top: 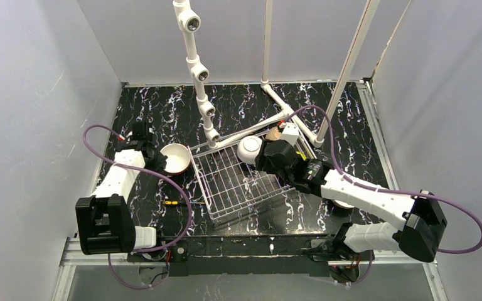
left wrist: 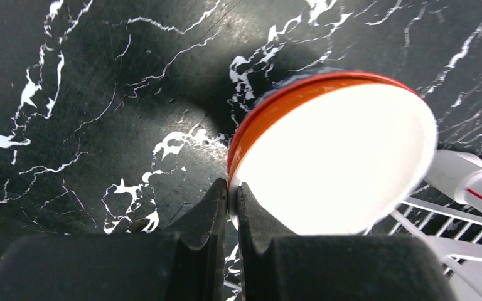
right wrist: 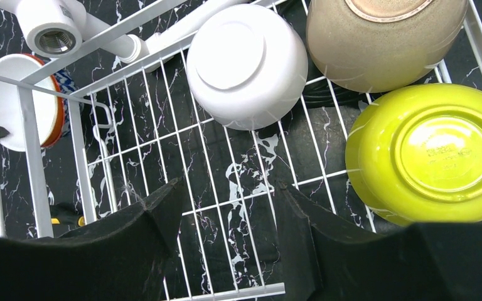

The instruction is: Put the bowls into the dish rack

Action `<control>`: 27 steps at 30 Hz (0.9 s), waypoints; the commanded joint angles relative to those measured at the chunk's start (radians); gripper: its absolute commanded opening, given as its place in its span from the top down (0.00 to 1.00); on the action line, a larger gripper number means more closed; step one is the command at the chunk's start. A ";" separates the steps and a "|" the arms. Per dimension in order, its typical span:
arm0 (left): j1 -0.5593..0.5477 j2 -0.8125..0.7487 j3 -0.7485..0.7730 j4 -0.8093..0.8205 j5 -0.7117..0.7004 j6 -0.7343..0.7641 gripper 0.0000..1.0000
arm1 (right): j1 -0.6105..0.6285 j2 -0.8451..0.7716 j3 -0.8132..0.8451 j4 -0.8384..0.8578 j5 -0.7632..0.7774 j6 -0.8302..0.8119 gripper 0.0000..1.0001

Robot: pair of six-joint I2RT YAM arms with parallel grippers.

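Beside the dish rack point(top: 238, 182), the left end effector point(left wrist: 232, 188) clamps the orange bowl point(left wrist: 332, 163); right end effector point(right wrist: 229, 185) hangs spread above.

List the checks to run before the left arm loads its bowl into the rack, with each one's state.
1. Grip: left gripper shut on the orange bowl at its rim, ok.
2. Single load: cannot tell; something blue-patterned shows behind the orange bowl.
3. Landing spot: bare wires in the left part of the dish rack, ok.
4. Other arm: right gripper open, holding nothing, ok.
5. Path: not ok, the right gripper hangs over the rack.
6. Loaded: white bowl, tan bowl, yellow-green bowl upside down inside, ok.
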 commanded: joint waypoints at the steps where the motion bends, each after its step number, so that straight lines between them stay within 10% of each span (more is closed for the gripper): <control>1: -0.009 0.002 0.097 -0.100 0.042 0.088 1.00 | -0.005 -0.022 0.004 0.002 0.027 0.008 0.37; 27: -0.008 -0.199 0.416 -0.301 0.028 0.232 1.00 | -0.005 -0.013 0.038 0.173 -0.123 -0.200 0.30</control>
